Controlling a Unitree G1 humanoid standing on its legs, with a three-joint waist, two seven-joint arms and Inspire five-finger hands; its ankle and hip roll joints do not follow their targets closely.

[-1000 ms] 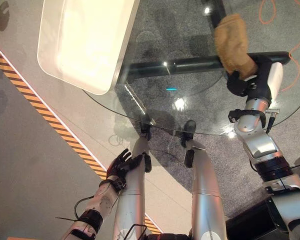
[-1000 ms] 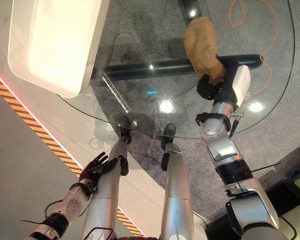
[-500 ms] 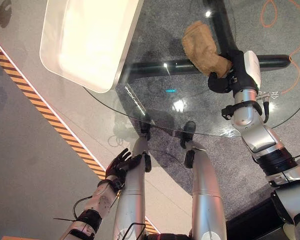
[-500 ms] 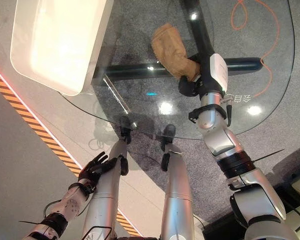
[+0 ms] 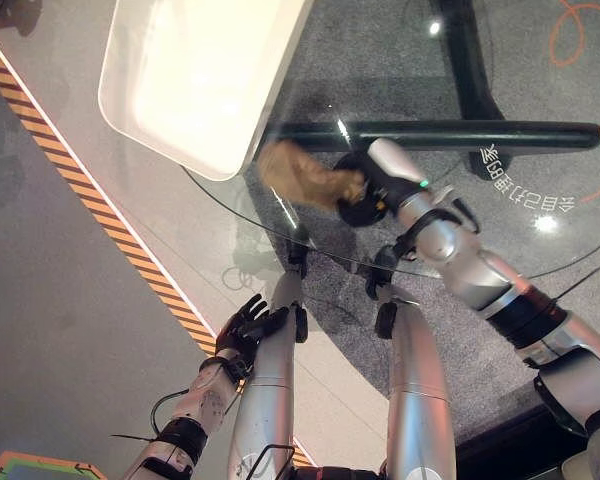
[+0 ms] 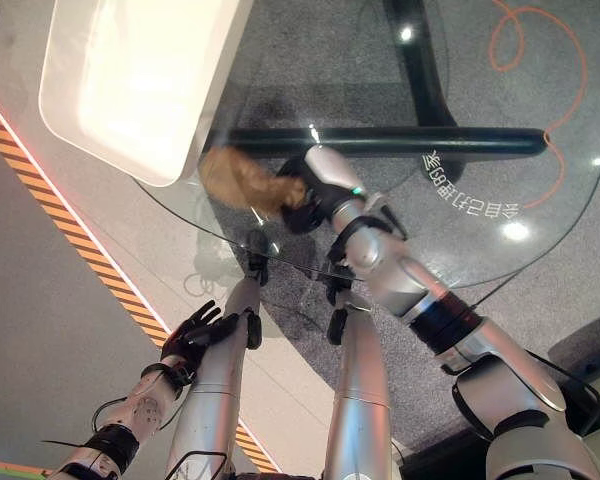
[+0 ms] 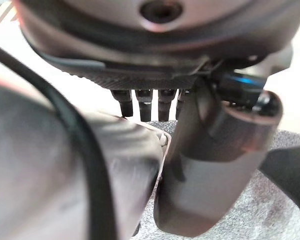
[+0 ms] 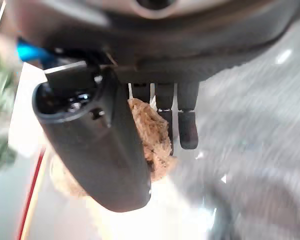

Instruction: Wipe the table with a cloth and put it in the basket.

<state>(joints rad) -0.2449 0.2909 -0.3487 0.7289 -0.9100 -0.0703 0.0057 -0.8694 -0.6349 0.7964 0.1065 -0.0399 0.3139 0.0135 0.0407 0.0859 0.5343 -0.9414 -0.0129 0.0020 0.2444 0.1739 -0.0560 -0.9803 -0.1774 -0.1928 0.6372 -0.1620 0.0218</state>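
A crumpled brown cloth (image 5: 298, 177) is held over the round glass table (image 5: 520, 90), near its left front rim. My right hand (image 5: 363, 196) is at the cloth's right end, reaching across from the right. In the right wrist view the cloth (image 8: 151, 131) sits pinched between the thumb (image 8: 107, 155) and the fingers (image 8: 188, 122). A white basket (image 5: 195, 75) stands on the table's far left, its near corner just beyond the cloth. My left hand (image 5: 244, 324) hangs below the table edge with relaxed, spread fingers and holds nothing.
An orange line is printed on the glass at the far right. Dark table-base bars (image 5: 460, 133) show through the top. Orange-and-black striped tape (image 5: 100, 215) runs along the floor on the left.
My right hand has swept the cloth leftward across the glass, from the far right to the near corner of the basket. The left hand has stayed where it was.
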